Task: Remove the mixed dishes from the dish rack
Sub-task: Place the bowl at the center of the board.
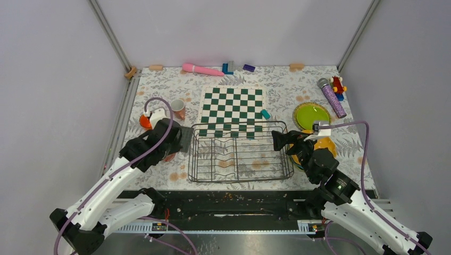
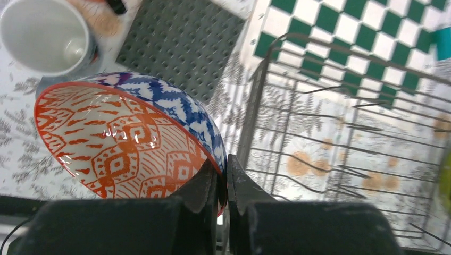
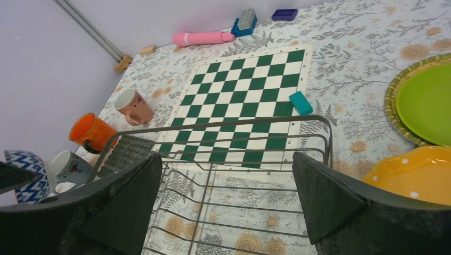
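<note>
The left gripper is clamped on the rim of the blue-and-white patterned bowl, which is held tilted just left of the dish rack. The right gripper hangs at the rack's right end, jaws wide apart and holding nothing. Past the bowl are the small grey cup, orange cup and pink mug. Right of the rack lies the yellow-orange plate, with the lime green plate behind it. The chessboard lies beyond the rack.

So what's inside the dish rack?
No dishes: the dish rack shows only bare wires, with the flowery tablecloth and the chessboard edge showing through them. The right pincer covers a bit of its right rim.
</note>
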